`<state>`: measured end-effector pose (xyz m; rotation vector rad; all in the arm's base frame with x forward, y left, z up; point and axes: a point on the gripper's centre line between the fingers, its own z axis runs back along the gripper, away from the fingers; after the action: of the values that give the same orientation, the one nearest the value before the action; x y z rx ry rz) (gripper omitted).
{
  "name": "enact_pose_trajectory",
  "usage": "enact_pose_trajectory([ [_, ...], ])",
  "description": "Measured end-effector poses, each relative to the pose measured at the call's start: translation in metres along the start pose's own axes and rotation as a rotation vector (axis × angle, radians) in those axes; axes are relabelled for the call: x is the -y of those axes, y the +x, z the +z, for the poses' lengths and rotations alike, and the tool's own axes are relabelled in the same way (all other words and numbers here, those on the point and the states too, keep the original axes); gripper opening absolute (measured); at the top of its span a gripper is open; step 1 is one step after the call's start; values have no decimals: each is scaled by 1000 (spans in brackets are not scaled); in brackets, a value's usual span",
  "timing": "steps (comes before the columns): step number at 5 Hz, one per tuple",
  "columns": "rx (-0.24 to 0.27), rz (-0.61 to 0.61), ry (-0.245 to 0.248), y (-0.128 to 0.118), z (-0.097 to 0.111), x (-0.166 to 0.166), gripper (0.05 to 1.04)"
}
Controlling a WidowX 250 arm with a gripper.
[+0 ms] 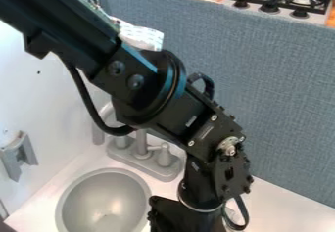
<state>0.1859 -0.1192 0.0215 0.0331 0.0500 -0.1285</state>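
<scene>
1. The black gripper [186,219] is hanging at the bottom of the view, right of center, over the pale counter [288,204].
2. How far open the claw is, and whether it is clamping anything, cannot be told from this angle.
3. The gray sink basin [103,199] is lying nearest the claw, just to its left in the view. The claw's left side is coming close to the basin's rim in the view; whether they are touching cannot be told.
4. A thin black cable [243,211] is looping out at the claw's right side, and a small pale patch is showing within the loop, too hidden to identify.
5. The black arm [147,86] is slanting down from the upper left to the claw, with a thicker cable [86,96] curving beneath it.
6. The gray faucet [144,155] is standing behind the basin, to the left of the arm's lower part, and its base is resting on the counter.
7. A gray fitting [19,155] is sitting against the white wall [42,94] at the left.
8. A blue-gray panel [281,89] is rising behind the counter, and beyond its top edge a stove [278,5] with black grates and knobs is showing.
</scene>
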Motion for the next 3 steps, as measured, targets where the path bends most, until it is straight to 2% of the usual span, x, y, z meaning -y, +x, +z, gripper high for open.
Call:
enact_pose_trajectory([
  [1, -19, 1, 9, -2, -5, -1, 1001],
  [2, -10, 12, 22, 12, -2, -3, 1001],
  [3, -18, 25, 22, 32, -10, -8, 1001],
])
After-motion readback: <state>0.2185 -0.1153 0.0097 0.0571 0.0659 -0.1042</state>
